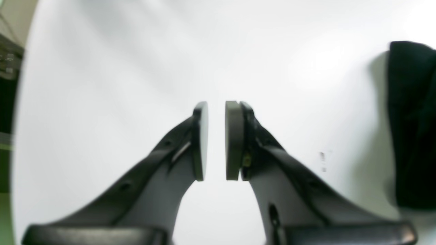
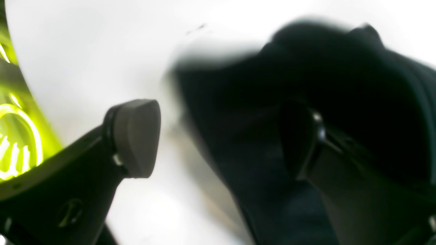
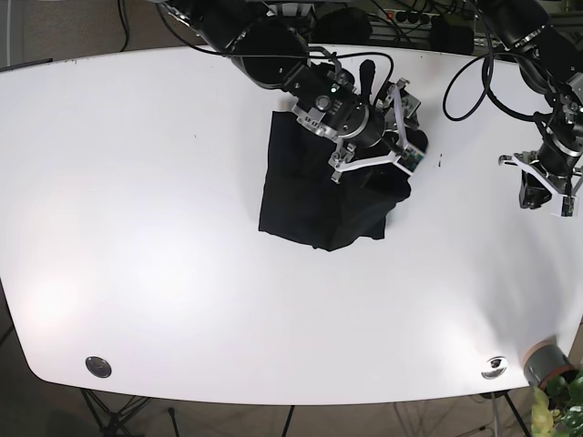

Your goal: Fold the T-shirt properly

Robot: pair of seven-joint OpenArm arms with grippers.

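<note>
The black T-shirt (image 3: pixel 314 196) lies partly folded in a compact shape at the middle of the white table (image 3: pixel 137 228). My right gripper (image 3: pixel 383 157) hovers over the shirt's right edge. In the blurred right wrist view this gripper (image 2: pixel 218 139) is wide open: one pad (image 2: pixel 136 136) is over bare table, the other finger (image 2: pixel 301 143) is over the dark shirt (image 2: pixel 245 102), and it holds nothing. My left gripper (image 3: pixel 544 189) stands far right, away from the shirt. In the left wrist view it (image 1: pixel 216 139) is empty, with its pads almost together.
A dark cloth edge (image 1: pixel 412 126) shows at the right of the left wrist view. Cables (image 3: pixel 474 82) trail over the table's back right. Round metal fittings (image 3: pixel 98 366) (image 3: pixel 495 367) sit near the front edge. A plant (image 3: pixel 557 411) stands beyond the front right corner.
</note>
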